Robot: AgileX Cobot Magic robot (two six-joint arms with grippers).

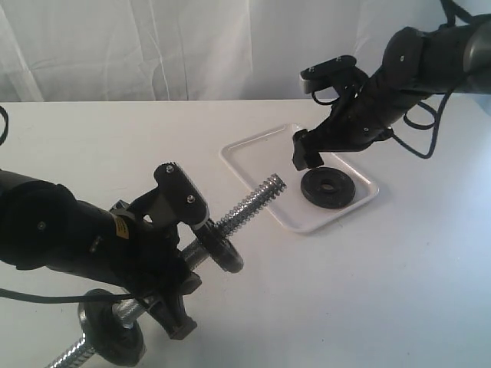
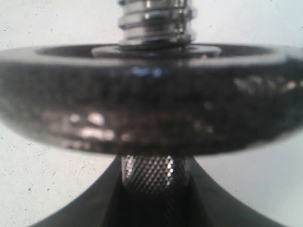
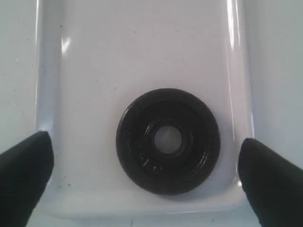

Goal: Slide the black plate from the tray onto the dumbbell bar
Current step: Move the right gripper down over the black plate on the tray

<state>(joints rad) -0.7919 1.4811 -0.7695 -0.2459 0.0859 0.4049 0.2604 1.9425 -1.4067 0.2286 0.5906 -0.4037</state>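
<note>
Two grippers are seen from outside: the left gripper (image 1: 180,257) is clamped on the tilted bar (image 1: 253,201), and the right gripper (image 1: 307,151) is held above the tray (image 1: 261,153), just beside the plate (image 1: 328,187) flat in it. From the left wrist, a mounted disc (image 2: 151,99) is seen on the bar, its knurled part between the jaws. From the right wrist, the fingers (image 3: 23,175) are spread wide, the plate between them untouched.

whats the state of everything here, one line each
black plate: lying flat in the tray, ungripped
tray: on the table, holding only the black plate
dumbbell bar: tilted, tray-side threaded end bare
mounted disc: seated on the dumbbell bar
left gripper: shut on the dumbbell bar
right gripper: open above the black plate
</note>
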